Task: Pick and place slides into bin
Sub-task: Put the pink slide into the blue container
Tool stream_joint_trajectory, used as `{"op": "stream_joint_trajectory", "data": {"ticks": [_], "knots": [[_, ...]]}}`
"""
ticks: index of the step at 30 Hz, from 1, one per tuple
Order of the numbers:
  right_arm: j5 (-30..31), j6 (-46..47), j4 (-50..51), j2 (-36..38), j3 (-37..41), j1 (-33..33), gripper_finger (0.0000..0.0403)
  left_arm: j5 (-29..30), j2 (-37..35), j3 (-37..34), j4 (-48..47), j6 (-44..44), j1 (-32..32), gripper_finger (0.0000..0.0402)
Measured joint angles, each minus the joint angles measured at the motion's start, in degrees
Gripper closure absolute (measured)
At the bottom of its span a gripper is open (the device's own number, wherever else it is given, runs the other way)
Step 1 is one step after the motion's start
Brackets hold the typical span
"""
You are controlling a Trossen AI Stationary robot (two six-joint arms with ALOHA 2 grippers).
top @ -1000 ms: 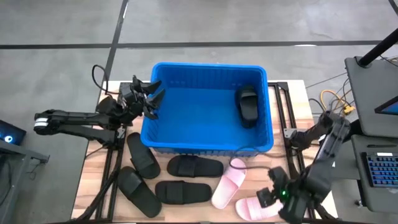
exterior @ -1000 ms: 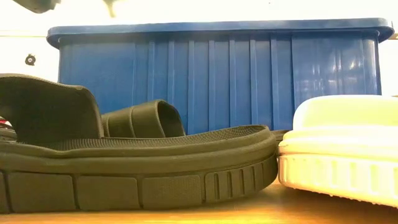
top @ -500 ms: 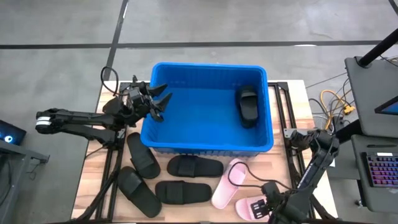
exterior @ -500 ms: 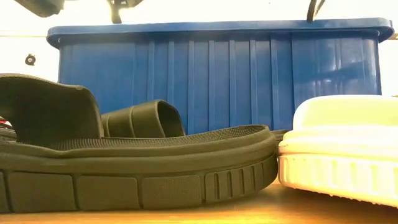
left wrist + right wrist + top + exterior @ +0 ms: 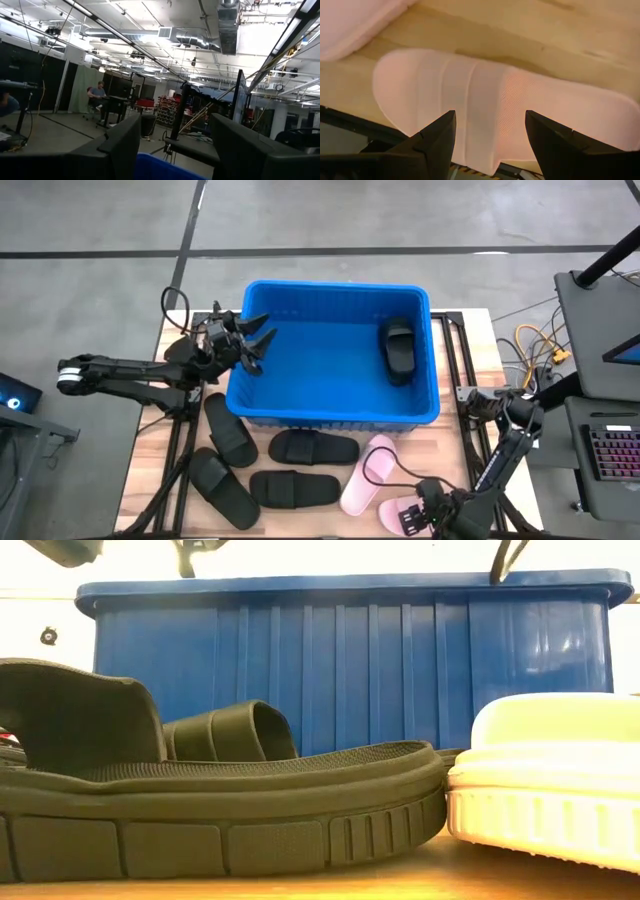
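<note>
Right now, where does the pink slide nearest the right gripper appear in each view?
High view: pink slide at bottom edge, beside the right gripper.
Low view: cannot tell which pale slide shows.
Left wrist view: not in it.
Right wrist view: centre, between open fingers.
Shared landmark: wooden table.

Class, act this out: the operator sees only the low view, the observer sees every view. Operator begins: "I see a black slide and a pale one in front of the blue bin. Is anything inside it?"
Observer: Yes, one black slide lies in the bin, by the wall on the right arm's side.
Operator: Where is the left hand?
Observer: The left hand hovers open and empty over the bin's opposite rim.
Operator: And the right?
Observer: The right hand is open just above a pink slide, not gripping it.
</note>
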State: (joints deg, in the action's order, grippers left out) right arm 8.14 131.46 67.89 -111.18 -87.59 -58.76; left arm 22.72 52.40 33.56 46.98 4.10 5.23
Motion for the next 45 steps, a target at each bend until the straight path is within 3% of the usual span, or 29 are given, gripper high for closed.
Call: {"op": "stream_joint_trajectory", "data": {"ticks": [11,15,20,26,33,39,45], "knots": [[3.46,0.13,-17.99,0.46,9.25,-0.41,0.0175,-0.02,-0.15,-0.17,0.00,0.00,0.00,0.0178],[3.98,0.09,-20.35,0.53,10.70,-0.37,0.0191,-0.02,-0.23,-0.17,0.00,0.00,0.00,0.0178],[4.12,-1.57,-20.86,0.53,10.97,-0.35,0.0250,-0.01,-0.34,-0.17,0.00,0.02,0.00,0.0178],[4.16,-3.40,-21.90,1.16,10.99,-0.30,0.0375,-0.01,-0.34,-0.15,0.00,0.02,-0.01,0.0178],[4.72,-5.10,-21.63,5.46,11.08,-0.20,0.0392,0.00,-0.36,-0.15,0.02,0.02,-0.02,0.0178],[15.03,-7.99,-21.34,12.55,11.10,-0.19,0.0393,-0.01,-0.30,-0.11,0.04,0.02,-0.03,0.0178],[33.46,-16.49,-21.57,21.00,11.10,-0.22,0.0393,-1.42,-0.30,0.10,0.02,0.13,-0.06,0.0178]]}}
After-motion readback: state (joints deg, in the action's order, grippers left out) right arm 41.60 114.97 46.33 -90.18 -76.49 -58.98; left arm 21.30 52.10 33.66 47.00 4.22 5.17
